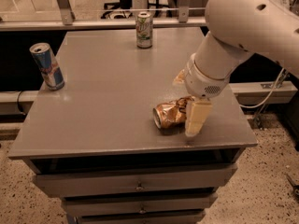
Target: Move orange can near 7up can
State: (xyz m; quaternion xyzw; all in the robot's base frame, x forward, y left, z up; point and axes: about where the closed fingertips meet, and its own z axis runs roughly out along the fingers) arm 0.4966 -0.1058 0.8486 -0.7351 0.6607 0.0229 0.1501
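Observation:
The orange can [169,114] is crushed and shiny orange-gold, and lies on its side on the grey table [103,92] near the front right. My gripper [188,99] hangs from the big white arm directly over the can's right end. Its fingers are spread open; the near finger [196,119] stands in front of the can's right end and the far finger [179,78] behind it. The can's right end is partly hidden by the near finger. The 7up can [144,30], pale silver with green markings, stands upright at the table's back edge, far from the orange can.
A slim blue-and-silver can [46,66] stands upright near the table's left edge. The table's front edge is just below the orange can, with drawers [140,185] under it. A rail and a cable run behind the table.

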